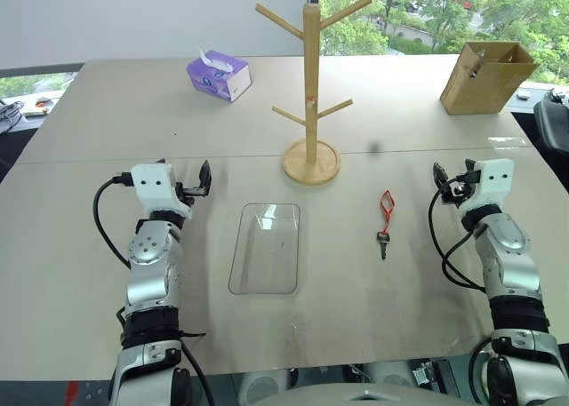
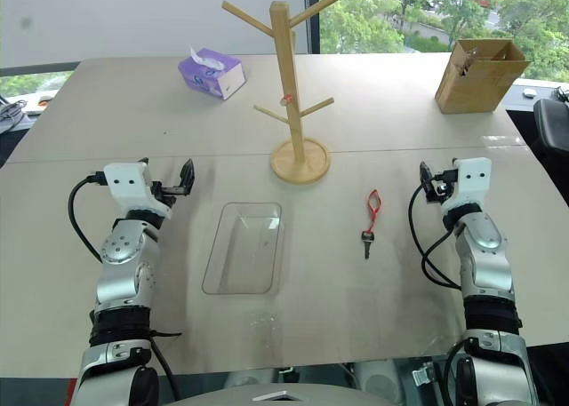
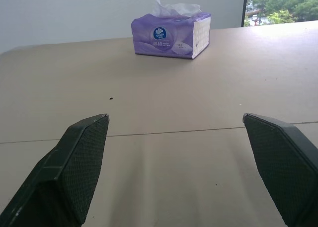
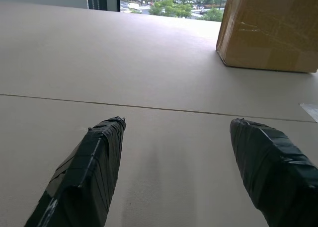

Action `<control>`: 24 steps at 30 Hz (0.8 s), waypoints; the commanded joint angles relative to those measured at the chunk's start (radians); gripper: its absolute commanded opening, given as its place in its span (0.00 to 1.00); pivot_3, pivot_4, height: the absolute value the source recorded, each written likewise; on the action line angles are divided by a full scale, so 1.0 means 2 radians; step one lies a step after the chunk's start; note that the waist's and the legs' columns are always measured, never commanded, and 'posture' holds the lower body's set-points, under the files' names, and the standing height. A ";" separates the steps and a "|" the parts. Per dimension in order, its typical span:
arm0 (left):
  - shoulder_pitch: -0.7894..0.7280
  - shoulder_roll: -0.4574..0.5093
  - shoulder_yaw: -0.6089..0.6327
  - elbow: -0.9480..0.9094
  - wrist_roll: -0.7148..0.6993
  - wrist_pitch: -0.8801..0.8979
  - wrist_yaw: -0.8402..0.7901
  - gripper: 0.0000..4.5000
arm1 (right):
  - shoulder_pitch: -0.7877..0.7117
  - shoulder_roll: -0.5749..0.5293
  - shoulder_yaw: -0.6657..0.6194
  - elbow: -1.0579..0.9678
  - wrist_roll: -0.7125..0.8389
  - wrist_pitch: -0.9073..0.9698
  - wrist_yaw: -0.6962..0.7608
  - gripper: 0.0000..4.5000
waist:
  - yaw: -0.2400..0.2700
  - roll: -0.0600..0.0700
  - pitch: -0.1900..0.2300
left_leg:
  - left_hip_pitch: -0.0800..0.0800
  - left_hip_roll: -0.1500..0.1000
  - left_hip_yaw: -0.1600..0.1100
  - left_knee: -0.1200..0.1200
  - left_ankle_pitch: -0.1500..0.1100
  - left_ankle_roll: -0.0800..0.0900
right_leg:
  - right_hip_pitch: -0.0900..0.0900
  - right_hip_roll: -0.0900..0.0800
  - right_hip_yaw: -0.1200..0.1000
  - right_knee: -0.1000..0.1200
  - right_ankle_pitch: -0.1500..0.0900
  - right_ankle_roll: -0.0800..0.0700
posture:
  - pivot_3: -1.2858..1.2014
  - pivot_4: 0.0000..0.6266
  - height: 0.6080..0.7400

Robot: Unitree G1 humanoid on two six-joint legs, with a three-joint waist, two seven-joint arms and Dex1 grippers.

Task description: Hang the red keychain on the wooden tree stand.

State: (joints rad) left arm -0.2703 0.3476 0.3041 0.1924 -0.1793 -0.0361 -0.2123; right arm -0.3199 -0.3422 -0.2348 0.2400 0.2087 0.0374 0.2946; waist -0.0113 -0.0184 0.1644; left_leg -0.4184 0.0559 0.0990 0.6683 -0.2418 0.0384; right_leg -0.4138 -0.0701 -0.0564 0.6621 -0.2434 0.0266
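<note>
Head view of a beige table. The red keychain lies flat on the table, right of centre, its red loop toward the far side and its dark key toward the near side; nothing touches it. The wooden tree stand stands upright on its round base at the centre, farther away than the keychain and slightly to its left, well apart from it. A clear plastic tray lies left of the keychain, near the front. A purple tissue box sits at the far left, a brown cardboard box at the far right.

The left gripper hovers over the table left of the tray, fingers spread wide and holding nothing. The right gripper hovers right of the keychain, likewise spread wide and empty.
</note>
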 commanded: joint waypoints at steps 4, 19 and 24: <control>-0.004 0.005 0.009 -0.003 -0.007 -0.014 -0.002 1.00 | -0.005 -0.005 -0.010 -0.013 0.004 -0.013 -0.001 0.80 | 0.000 0.000 0.000 | 0.000 0.000 0.000 0.000 0.000 0.000 | 0.000 0.000 0.000 0.000 0.000 0.000 | 0.52 0.24 1.00; 0.000 0.004 0.008 -0.002 -0.006 -0.014 -0.003 1.00 | 0.000 -0.007 -0.011 -0.015 0.004 -0.012 0.000 0.80 | 0.000 0.000 0.000 | 0.000 0.000 0.000 0.000 0.000 0.000 | 0.000 0.000 0.000 0.000 0.000 0.000 | 0.52 0.24 1.00; 0.000 0.004 0.007 -0.002 -0.006 -0.014 -0.003 1.00 | 0.003 -0.008 -0.015 -0.021 0.019 -0.010 0.015 0.80 | 0.000 0.000 0.000 | 0.000 0.000 0.000 0.000 0.000 0.000 | 0.000 0.000 0.000 0.000 0.000 0.000 | 0.52 0.24 1.00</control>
State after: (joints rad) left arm -0.2697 0.3475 0.3051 0.1977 -0.1825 -0.0383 -0.2155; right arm -0.3182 -0.3424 -0.2362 0.2399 0.2156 0.0327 0.3021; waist -0.0113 -0.0184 0.1644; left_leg -0.4184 0.0559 0.0990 0.6683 -0.2418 0.0384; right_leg -0.4138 -0.0701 -0.0564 0.6621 -0.2434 0.0266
